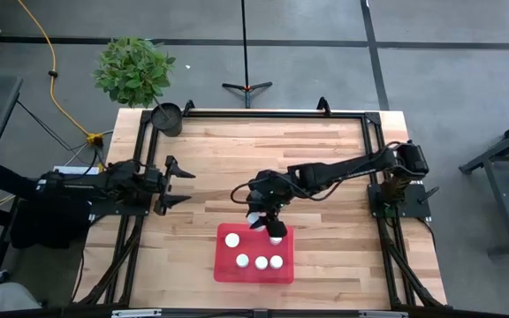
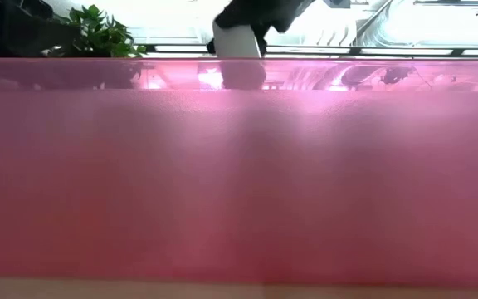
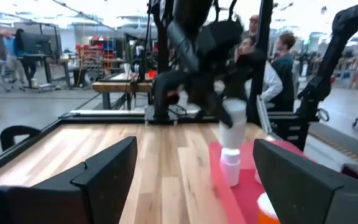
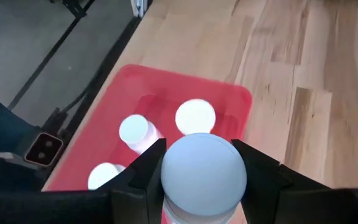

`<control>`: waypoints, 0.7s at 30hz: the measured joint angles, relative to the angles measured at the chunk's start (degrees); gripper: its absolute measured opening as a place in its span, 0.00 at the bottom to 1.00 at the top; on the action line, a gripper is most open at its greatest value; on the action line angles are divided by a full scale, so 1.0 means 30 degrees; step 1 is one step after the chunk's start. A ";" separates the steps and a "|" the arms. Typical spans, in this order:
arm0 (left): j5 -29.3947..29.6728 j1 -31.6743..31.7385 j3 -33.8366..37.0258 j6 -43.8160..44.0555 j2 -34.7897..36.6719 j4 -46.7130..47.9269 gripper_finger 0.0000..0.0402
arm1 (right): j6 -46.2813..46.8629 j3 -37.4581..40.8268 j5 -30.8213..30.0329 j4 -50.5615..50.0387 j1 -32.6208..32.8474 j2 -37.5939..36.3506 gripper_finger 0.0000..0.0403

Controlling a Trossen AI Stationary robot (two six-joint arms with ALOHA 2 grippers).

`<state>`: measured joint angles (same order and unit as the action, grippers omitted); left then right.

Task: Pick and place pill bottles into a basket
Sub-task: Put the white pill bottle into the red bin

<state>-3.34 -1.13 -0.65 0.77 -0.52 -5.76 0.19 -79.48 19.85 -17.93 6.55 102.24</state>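
From the level camera, the red wall of the basket (image 2: 239, 183) fills nearly the whole picture and hides the bottles inside it; only a blurred white bottle (image 2: 241, 43) under a dark claw shows over its rim. In the right wrist picture, the held bottle's cap (image 4: 204, 174) hides its own body and part of the basket floor. The left wrist picture cuts off an orange-bodied bottle (image 3: 271, 211) at its edge. The people beyond the tabletop are blurred.

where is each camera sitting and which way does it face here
High: overhead, straight down on table; both arms, basket.
Low: table height, against the basket wall; right pincer above.
Left wrist: past open left pincer toward right arm.
Right wrist: down over right pincer gripping a bottle.
Shared: that bottle.
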 joint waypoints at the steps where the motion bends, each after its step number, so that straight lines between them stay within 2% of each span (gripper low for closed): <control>1: -0.0139 0.0000 0.0001 0.0150 0.0056 -0.0065 0.88 | 0.0050 0.0177 0.0014 0.0270 0.0000 0.0000 0.35; 10: -0.0623 0.0000 0.0001 0.0839 0.0038 0.0028 0.88 | 0.1414 0.2304 0.0331 0.4814 0.0000 -0.0035 0.35; 16: -0.0597 0.0000 0.0009 0.0840 0.0038 0.0225 0.88 | 0.1586 0.2903 0.0271 0.5326 0.0261 0.0036 0.35; 21: -0.0555 0.0000 0.0009 0.0924 0.0038 0.0811 0.88 | 0.1564 0.3686 -0.0575 0.6427 0.0746 0.0064 0.35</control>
<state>-5.00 -1.13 -0.62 3.54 -0.40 -3.33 4.88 -68.42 18.13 1.35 8.78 102.43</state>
